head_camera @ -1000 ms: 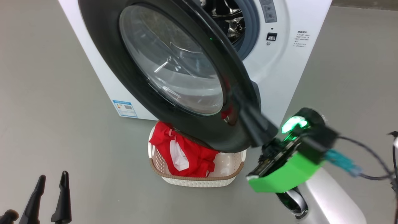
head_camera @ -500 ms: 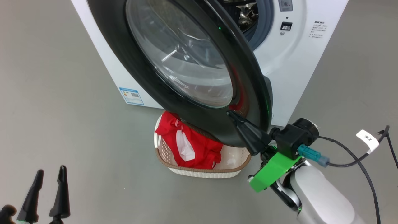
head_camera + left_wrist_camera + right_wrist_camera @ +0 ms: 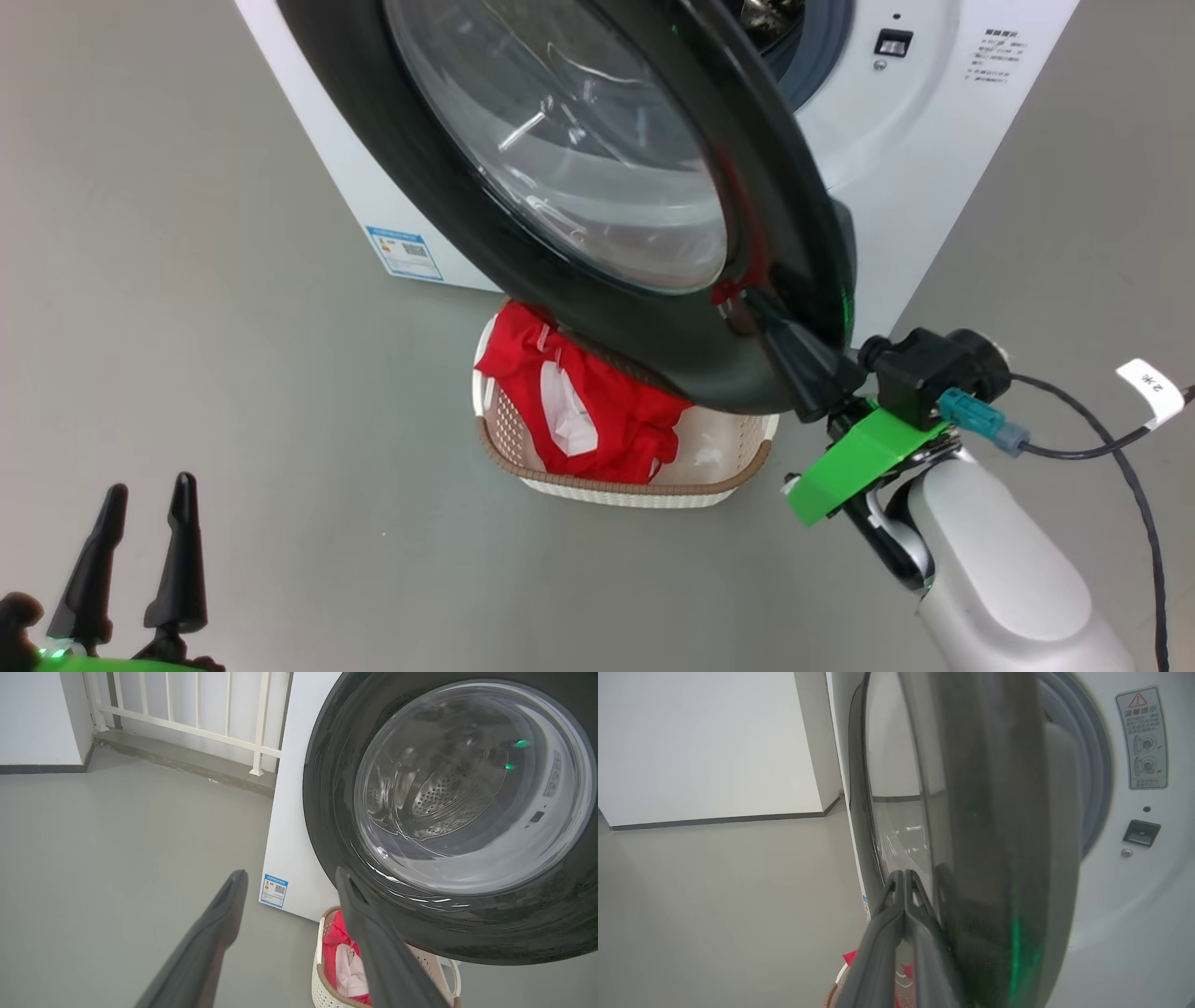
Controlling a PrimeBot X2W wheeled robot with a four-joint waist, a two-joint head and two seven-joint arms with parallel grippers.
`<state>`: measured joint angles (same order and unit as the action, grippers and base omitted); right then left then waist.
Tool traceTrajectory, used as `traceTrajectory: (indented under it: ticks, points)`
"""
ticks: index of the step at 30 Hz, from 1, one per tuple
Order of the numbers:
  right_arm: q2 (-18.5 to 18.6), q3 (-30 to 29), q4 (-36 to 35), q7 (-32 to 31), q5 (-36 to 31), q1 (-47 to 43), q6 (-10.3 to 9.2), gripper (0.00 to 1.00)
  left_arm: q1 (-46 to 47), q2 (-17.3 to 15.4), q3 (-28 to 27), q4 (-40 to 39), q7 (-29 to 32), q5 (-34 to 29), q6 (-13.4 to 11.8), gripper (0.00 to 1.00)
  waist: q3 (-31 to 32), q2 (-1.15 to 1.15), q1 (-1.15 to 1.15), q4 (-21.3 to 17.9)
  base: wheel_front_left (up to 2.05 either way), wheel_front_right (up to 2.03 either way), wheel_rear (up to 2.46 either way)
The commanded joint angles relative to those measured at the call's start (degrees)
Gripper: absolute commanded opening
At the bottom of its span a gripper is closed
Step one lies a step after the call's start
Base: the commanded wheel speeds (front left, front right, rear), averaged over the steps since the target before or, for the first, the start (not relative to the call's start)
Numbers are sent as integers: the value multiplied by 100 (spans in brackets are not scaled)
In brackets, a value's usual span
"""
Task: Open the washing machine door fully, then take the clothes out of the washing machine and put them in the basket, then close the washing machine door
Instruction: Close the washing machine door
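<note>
Pressed together on nothing at the right gripper [image 3: 752, 304], tips seemingly touching the lower outer face of the washing machine door [image 3: 420, 177]. Part-open off the washing machine [image 3: 934, 187]. Below, on the floor [image 3: 233, 327]: the basket [image 3: 607, 486], holding the clothes [image 3: 607, 420]. Spread apart and empty at the left gripper [image 3: 149, 490], well left of the basket.

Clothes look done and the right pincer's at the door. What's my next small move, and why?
Probably push the washing machine door toward the washing machine with the shut right pincer, whose tips look to sit on the door's outer face. The red clothes already lie in the basket, and the door stands half open above it.
</note>
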<state>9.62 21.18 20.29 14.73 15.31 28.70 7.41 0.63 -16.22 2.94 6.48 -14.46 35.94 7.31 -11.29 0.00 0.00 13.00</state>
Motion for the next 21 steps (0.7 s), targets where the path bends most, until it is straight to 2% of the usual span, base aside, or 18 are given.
traceTrajectory:
  ticks: [1, 21]
  points:
    - [-49, -8, -101, 27, -122, 162, 8, 0, 255, -209, -206, -124, -53, 49, 17, 100, -49, 0, 0, 18, 0, 0, 0]
    - [109, -888, 729, 27, -487, 1247, 8, 0, 677, -455, -128, -279, -53, 260, 17, 100, -894, 0, 0, 126, 0, 0, 0]
